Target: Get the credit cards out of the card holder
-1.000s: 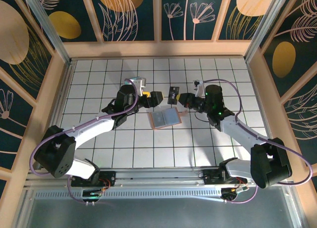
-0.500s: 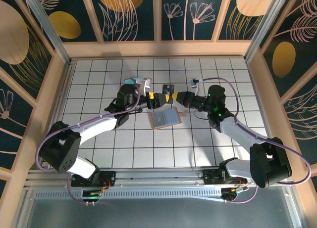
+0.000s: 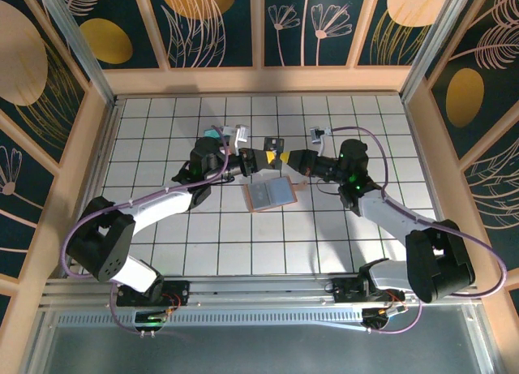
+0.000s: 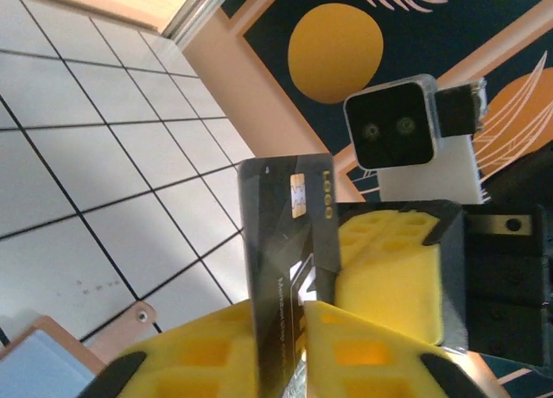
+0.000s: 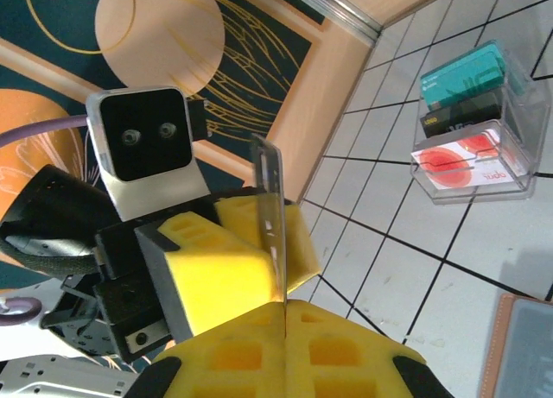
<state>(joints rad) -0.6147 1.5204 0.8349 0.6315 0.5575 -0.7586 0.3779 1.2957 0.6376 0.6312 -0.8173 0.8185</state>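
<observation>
Mid-air handover above the white gridded counter (image 3: 203,228), as seen from the near side of the rig. A dark plastic credit card with a gold chip (image 4: 285,260) is held up clear of the counter betw. the two arms. The left pincer (image 4: 278,333) is closing on its lower part, yellow foam pads close to both faces. The right pincer (image 5: 283,329) is already closed on the same card from the opposite side, so only this one grips it yet. Below the meeting point, slightly toward the arm bases, the tan-pink leather-like folding card holder (image 3: 270,195) lies open and flat on the counter, greyish-blue inner pockets up, apart from both pincers. Further off on the counter stands a clear plastic box (image 5: 471,126) w/ three cards in tiers: a teal card (image 5: 462,77) on top, a second dark card (image 5: 456,115) in the middle, a red-and-white card (image 5: 462,161) at the bottom. Progress, as judged: those three appear to be already out of the holder and stowed; the card in the pincers is out too but not yet put down. Left to do, prob.: one pincer lets go and the other carries the card to the box. Whether any card sits in the holder's pockets cannot be told, as the pockets are too small in the overhead view and cut off at the frame edge in both wrist views.
</observation>
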